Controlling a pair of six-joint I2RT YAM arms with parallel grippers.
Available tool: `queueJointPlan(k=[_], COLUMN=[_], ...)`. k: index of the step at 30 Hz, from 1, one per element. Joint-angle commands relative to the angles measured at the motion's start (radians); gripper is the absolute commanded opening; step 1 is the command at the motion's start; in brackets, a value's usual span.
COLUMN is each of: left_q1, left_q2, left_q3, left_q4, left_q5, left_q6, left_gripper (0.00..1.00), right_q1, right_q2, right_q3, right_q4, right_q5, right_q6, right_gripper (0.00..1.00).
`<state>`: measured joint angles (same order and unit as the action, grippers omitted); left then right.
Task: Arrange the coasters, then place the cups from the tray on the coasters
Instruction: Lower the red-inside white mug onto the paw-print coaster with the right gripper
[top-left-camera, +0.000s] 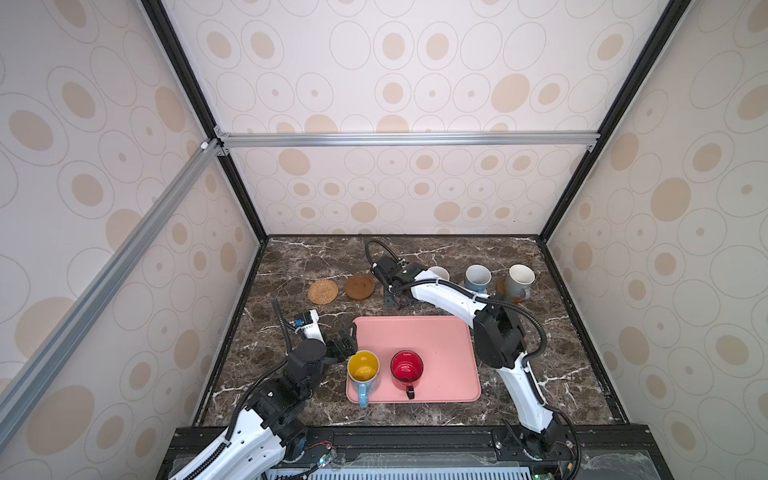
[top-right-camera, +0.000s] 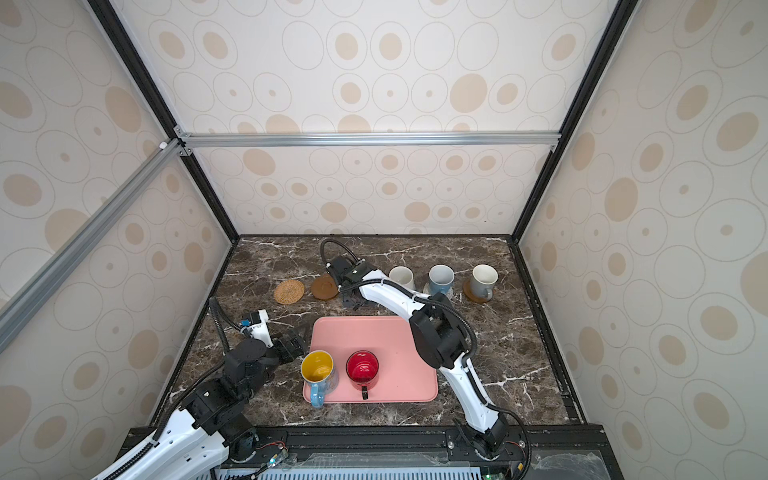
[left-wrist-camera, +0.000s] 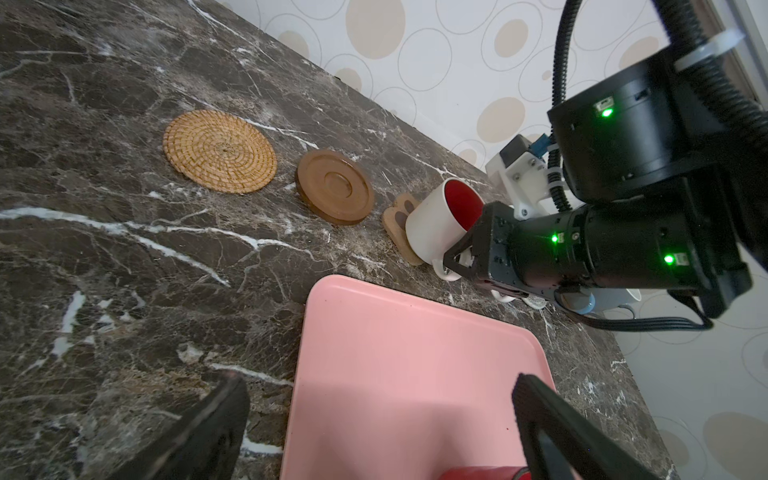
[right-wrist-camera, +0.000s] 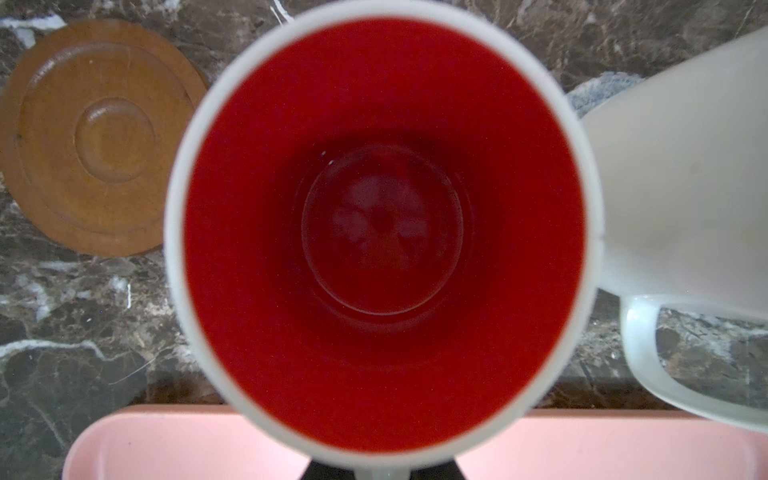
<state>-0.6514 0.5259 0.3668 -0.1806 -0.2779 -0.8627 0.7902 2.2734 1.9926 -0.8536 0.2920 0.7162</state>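
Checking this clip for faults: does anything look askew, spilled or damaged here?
Nothing spilled or broken. The blue cup stands at the near-left corner of the tray, handle seemingly past the rim. The right gripper holds the red-lined cup at the paw coaster.

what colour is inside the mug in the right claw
The mug is red inside, best seen in the right wrist view.
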Motion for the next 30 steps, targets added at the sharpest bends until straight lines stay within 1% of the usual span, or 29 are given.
queueJointPlan(k=[1, 30], left_q1=[0.008, 0.007], left_q2=[-0.009, -0.019], left_q3=[0.002, 0.004], left_q4=[0.013, -0.002], left_q5=[0.0, 0.019], left_q6=[-0.024, -0.043], left_gripper=[1.0, 1.0], right_q1=[-0.005, -0.025], right_q2=[0.011, 0.08], right_q3=[0.046, 0.138], right_q4=[0.011, -0.01], right_q5=[0.048, 0.053], right_q6=[0.005, -0.007], right_gripper=[0.13, 0.13])
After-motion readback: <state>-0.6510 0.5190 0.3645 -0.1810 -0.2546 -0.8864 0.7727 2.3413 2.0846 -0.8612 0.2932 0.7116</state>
